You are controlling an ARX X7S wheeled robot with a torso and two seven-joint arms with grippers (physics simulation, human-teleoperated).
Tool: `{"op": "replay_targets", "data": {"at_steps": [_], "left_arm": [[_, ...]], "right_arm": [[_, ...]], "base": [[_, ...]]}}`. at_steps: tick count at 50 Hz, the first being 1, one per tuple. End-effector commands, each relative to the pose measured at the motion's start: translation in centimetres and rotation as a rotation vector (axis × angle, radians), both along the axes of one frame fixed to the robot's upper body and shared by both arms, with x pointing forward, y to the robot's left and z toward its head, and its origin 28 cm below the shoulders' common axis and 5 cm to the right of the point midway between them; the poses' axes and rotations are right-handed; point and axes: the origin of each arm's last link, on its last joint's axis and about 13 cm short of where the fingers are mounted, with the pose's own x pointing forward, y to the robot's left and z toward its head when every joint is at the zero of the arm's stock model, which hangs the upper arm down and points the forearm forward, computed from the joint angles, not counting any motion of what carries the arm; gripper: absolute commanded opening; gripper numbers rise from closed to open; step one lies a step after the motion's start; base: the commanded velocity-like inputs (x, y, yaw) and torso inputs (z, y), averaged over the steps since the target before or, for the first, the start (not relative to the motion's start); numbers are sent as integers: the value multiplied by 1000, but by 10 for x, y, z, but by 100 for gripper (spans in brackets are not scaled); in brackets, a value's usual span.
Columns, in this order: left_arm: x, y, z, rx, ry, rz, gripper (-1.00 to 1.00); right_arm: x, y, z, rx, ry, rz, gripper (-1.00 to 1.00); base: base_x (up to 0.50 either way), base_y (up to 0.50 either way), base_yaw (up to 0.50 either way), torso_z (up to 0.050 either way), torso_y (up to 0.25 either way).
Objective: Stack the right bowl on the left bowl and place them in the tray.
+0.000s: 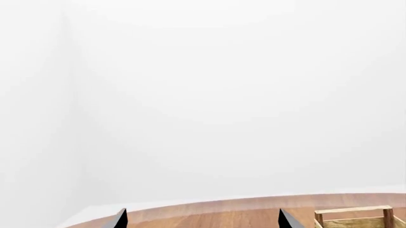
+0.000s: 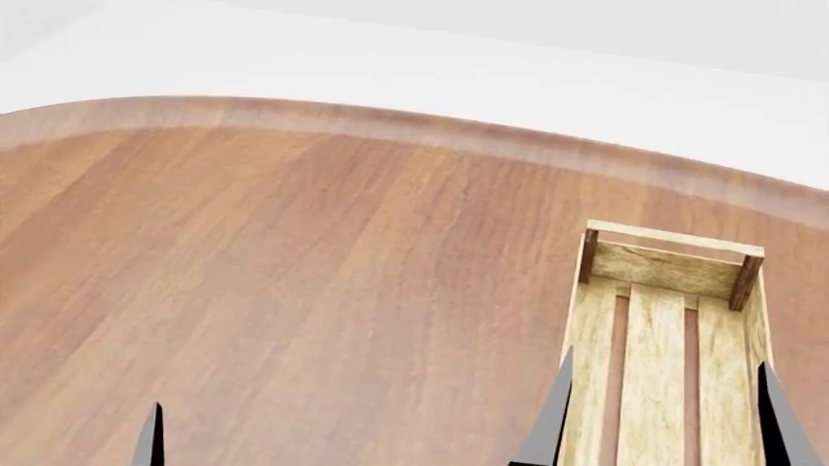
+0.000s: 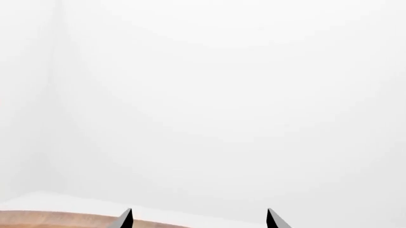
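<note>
Both grippers stand spread wide with nothing between their fingertips. In the head view the right gripper (image 2: 663, 413) shows as two dark pointed tips at the lower edge, one on each side of the tray's near part; whether they touch its planks cannot be told. Of the left gripper (image 2: 150, 437) that view shows only one dark tip at the lower left, over bare wood.

Largest in sight is the table (image 2: 298, 282), a warm brown wood-grain top with a rounded paler far edge, white floor and wall beyond it. Next in size is the tray (image 2: 661, 320), a pale wooden crate with a slatted bottom, low plank sides and a raised end rail on darker posts. It lies on the right part of the table, long axis running away from the robot, and what shows of it holds nothing. No bowl appears in any view. No writing, label or brand can be read anywhere.

Only the left wrist view shows both tips of the left gripper (image 1: 201, 219), well apart, aimed mostly at white wall, with a strip of table (image 1: 209, 213) and the tray's end rail (image 1: 354, 216) low in the corner. Right wrist view: the right gripper (image 3: 198, 218) equally spread, white wall, a sliver of table edge (image 3: 57, 219), and no tray.
</note>
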Motion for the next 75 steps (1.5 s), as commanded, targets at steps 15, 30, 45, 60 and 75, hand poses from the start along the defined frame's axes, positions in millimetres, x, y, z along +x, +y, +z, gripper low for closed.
{"op": "replay_targets", "data": {"at_steps": [15,30,45,60,75], "left_arm": [[2,1,2,-2,-23,11,100],[2,2,2,-6,-22,10,100],[2,1,2,-6,-23,5,100],[1,1,3,-6,-23,3,100],[1,-2,2,-9,-20,-4,100]], "right_arm": [[2,-1,3,2,-23,6,100],[2,-1,4,2,-25,5,100],[2,-1,3,0,-25,7,100],[1,0,5,-5,-27,13,100],[0,0,6,-38,-23,14,100]], "base": [[0,0,0,48,-61],[0,0,0,40,-194],[0,0,0,40,-197],[0,0,0,40,-198],[0,0,0,40,-198]]}}
